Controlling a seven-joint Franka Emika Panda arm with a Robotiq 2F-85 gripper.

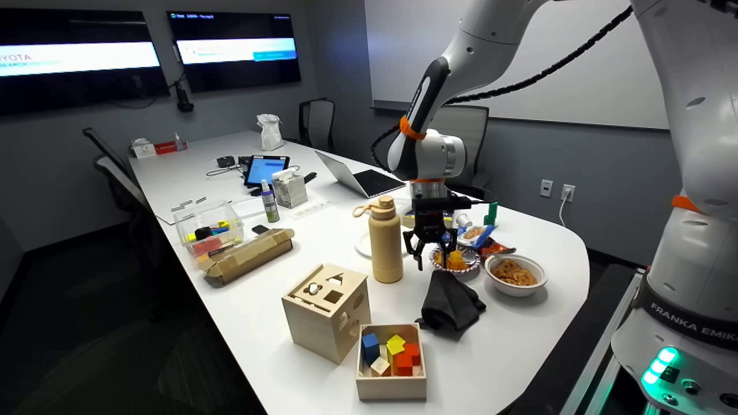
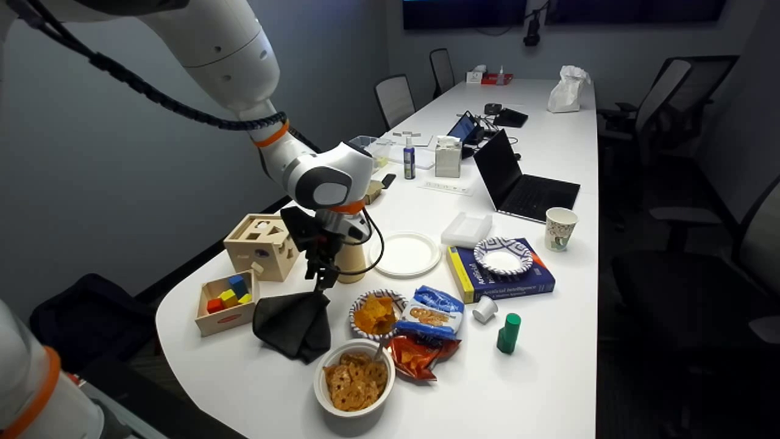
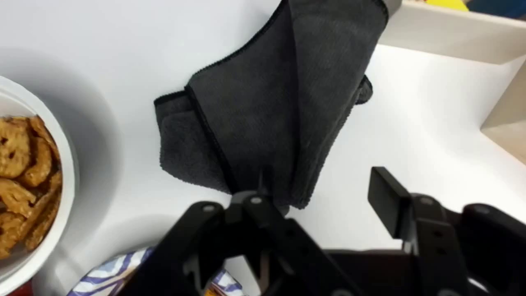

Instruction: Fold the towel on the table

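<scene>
Hanging with fingers well apart: one gripper (image 3: 321, 200). Just below and beside it, one dark grey towel (image 3: 263, 119), loosely folded over itself, on the white table (image 2: 499, 396) (near end overlapped by one finger in the wrist view; contact cannot be told). Near the gripper: tan bottle (image 1: 386, 245); striped bowl (image 3: 110, 268) holding orange chips (image 2: 373, 316).
</scene>
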